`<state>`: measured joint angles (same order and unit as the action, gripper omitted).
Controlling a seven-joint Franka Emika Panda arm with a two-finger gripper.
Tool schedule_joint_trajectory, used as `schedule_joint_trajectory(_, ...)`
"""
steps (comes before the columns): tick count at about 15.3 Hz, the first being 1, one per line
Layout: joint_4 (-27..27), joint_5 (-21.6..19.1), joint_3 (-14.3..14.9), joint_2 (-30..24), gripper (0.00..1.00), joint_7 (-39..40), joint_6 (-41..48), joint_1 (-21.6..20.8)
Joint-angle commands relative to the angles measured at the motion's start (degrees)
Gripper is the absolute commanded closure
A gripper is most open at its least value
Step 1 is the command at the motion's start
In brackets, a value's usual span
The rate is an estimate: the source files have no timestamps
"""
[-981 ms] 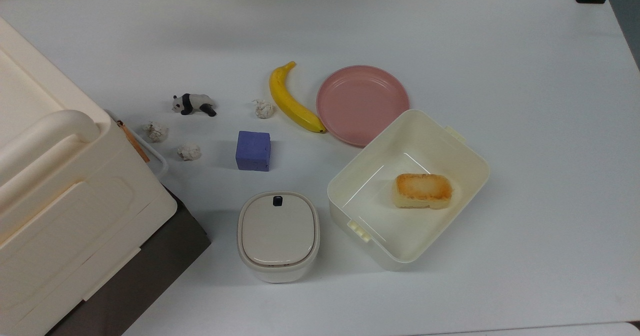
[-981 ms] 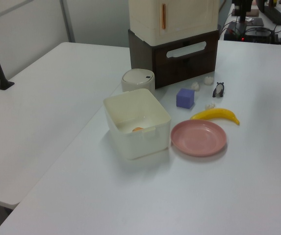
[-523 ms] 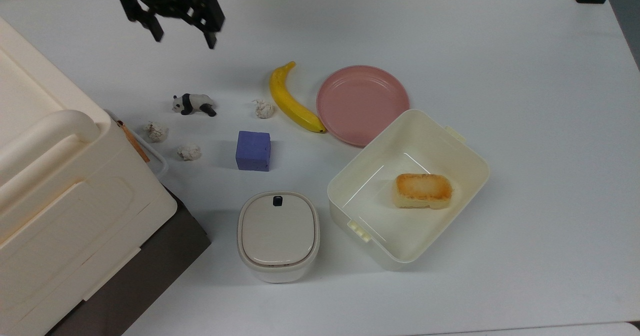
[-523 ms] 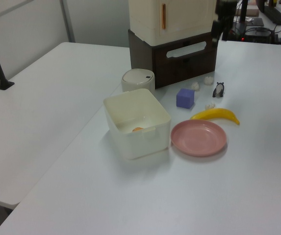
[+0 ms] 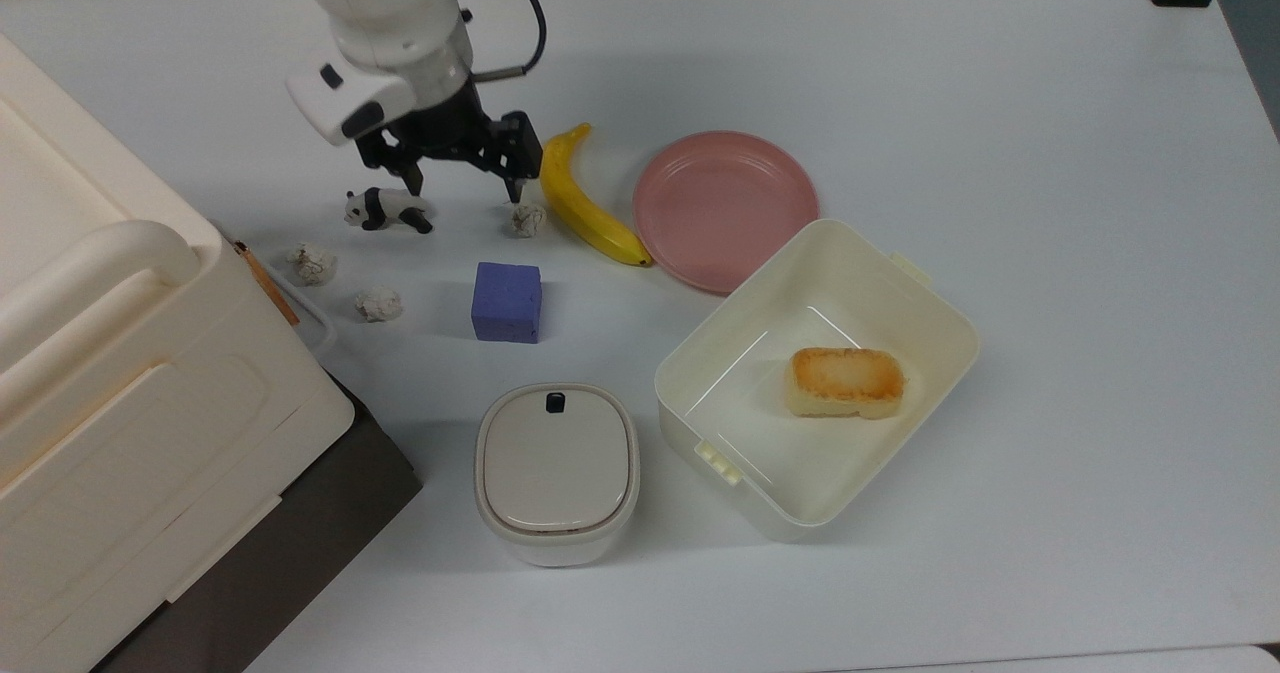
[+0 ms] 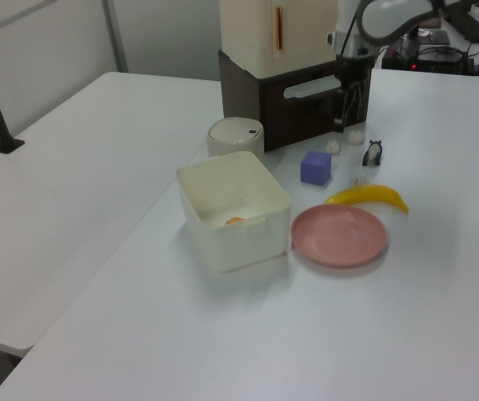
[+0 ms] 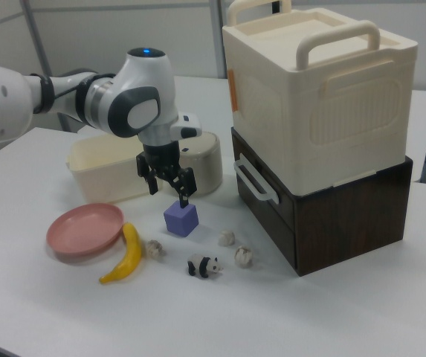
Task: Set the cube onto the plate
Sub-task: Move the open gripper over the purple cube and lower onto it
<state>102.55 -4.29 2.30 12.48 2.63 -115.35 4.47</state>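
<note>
White desk carrying scattered objects; the arm is now entering the workspace, having been absent a second ago and only at the far edge half a second ago. The gripper (image 5: 462,183) is hovering with its jaws spread open and empty, between the panda figure (image 5: 386,209) and the banana (image 5: 585,203). The cube (image 5: 507,301) is sitting untouched on the desk, just ahead of the jaws and below them in the top view. The plate (image 5: 725,208) is lying bare beyond the banana. Judged stage: approach under way, grasp not yet begun.
</note>
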Motion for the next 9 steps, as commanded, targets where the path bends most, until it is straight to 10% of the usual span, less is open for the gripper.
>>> schedule_joint_trajectory(1,-2.62,2.61,-0.01,3.77,0.00,-4.73,-1.80,-2.44)
schedule_joint_trajectory(9,-2.53,4.99,-2.91,7.55,0.00,-11.77,-7.88,-2.53)
